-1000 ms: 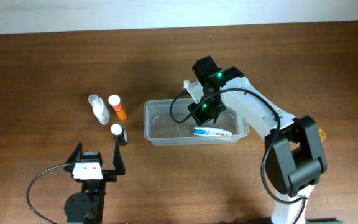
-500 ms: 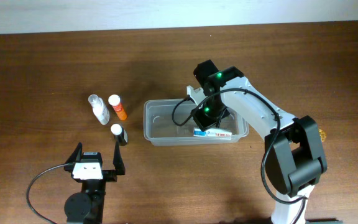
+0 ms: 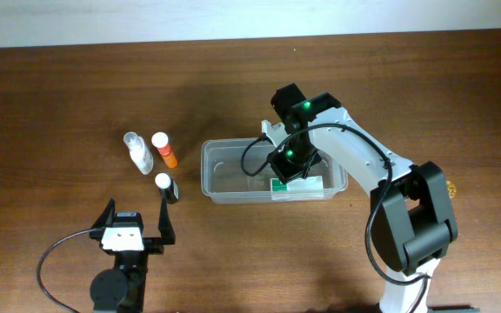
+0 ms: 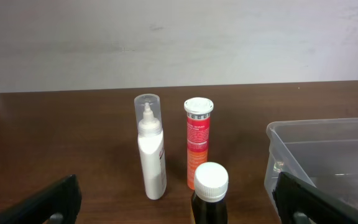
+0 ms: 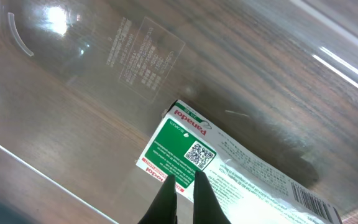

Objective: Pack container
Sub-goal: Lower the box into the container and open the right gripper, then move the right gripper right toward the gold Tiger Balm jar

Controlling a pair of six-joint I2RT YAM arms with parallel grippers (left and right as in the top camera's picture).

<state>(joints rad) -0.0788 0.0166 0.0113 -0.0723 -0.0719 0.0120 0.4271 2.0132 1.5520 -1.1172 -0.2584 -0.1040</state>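
Clear plastic container (image 3: 205,170) holds a green-and-white box (image 5: 185,146) along its front wall; right gripper (image 5: 184,184) pinched closed at the box's edge; left gripper (image 3: 137,219) spread wide, empty

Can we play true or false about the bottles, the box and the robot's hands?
The green and white box lies inside the container. True.
The orange tube is in the container. False: it stands outside it on the table.
The left gripper is open. True.
The right gripper holds the dark bottle. False: it is shut, down by the box, and the bottle stands on the table.
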